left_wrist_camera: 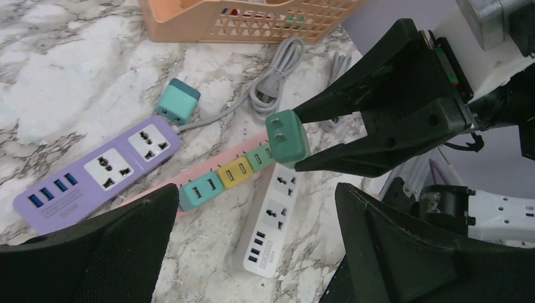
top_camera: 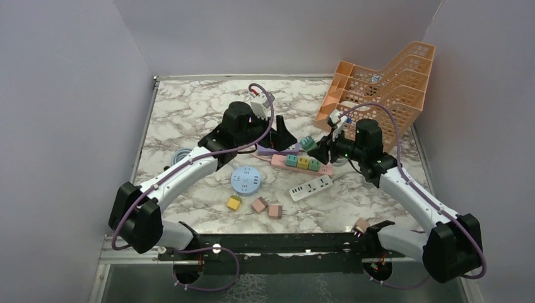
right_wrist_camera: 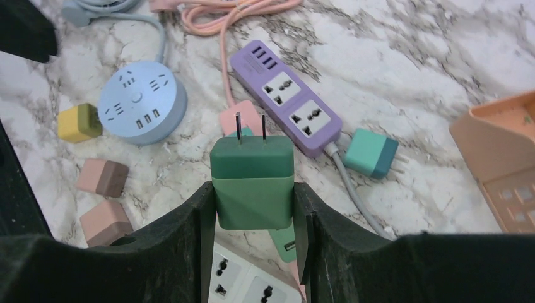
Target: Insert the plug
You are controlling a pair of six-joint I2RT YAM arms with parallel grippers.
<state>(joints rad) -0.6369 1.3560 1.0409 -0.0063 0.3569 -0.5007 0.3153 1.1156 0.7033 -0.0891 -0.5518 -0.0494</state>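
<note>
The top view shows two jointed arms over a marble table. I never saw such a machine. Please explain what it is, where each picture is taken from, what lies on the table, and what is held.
It is a robot: a left arm and a right arm bolted at the near edge of the table. The top view looks down from above and behind them; the other two pictures come from a camera on each wrist, facing its own claw. On the table lie a purple power strip, a pink strip carrying three adapters, a white strip, a blue socket hub, cube plugs and orange baskets. The right claw grips a green plug; the left claw is open and empty.
</note>
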